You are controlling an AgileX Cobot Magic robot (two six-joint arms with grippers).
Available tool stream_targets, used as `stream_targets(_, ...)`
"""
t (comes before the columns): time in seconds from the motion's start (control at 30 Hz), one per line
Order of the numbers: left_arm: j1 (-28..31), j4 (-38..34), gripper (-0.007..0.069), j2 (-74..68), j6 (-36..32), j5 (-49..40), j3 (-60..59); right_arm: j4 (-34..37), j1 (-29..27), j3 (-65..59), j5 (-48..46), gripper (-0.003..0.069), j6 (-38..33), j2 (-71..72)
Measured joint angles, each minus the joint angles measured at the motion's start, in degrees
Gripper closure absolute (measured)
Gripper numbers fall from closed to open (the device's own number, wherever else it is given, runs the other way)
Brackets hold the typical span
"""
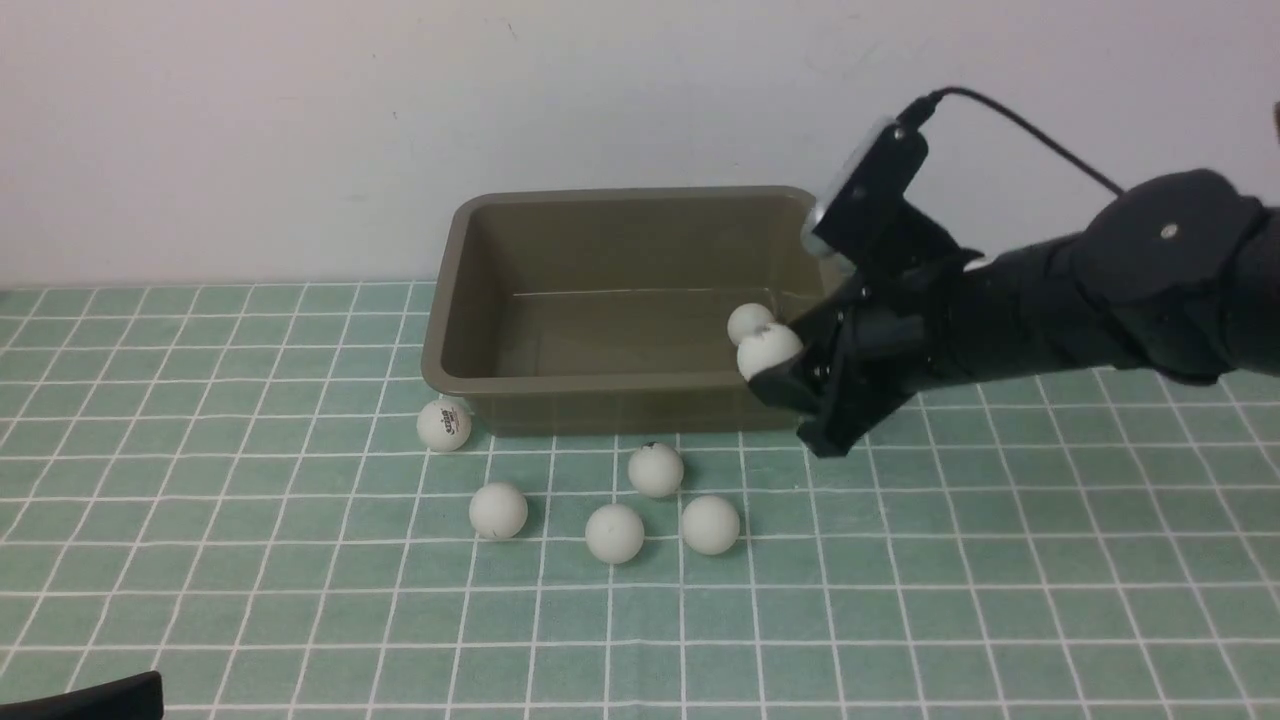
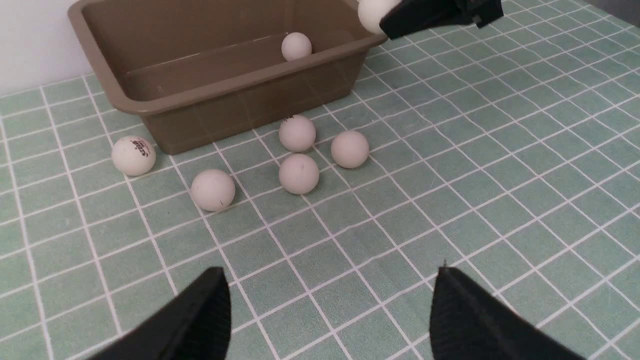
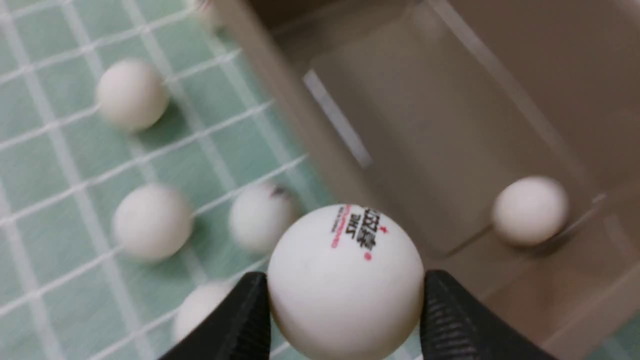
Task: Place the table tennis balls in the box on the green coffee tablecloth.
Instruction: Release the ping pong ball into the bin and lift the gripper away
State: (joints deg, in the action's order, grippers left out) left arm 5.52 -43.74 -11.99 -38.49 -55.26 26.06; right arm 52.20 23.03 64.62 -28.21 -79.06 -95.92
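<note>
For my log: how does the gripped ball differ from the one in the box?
The held ball is pinched aloft by the right gripper; the boxed ball lies loose in the box. The held ball shows a printed logo; the boxed ball shows none. Both are white.

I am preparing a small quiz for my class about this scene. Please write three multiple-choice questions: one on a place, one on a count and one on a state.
1. Where in the box does the loose ball lie?
A. near its left end
B. in the middle
C. near its right end

2. How many balls lie on the tablecloth?
A. three
B. five
C. seven

3. What is the right gripper doing?
A. open and empty
B. gripping a ball
C. resting on the cloth

Answers:
1 C: the front view shows it by the right wall.
2 B: five lie in front of the box.
3 B: its fingers clamp the printed ball.
</note>
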Motion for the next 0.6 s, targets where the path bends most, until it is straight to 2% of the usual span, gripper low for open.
stream_targets(0.23, 0.0, 0.0, 0.0143, 0.0, 0.0, 0.0, 0.0, 0.74, 0.0, 11.3, 0.59, 0.0307, 0.97, -7.5)
stream_targets(0.6, 0.0, 0.0, 0.0143, 0.0, 0.0, -0.01, 0.0, 0.57, -2.66, 28.06, -11.78, 0.0307, 6.74, -23.54)
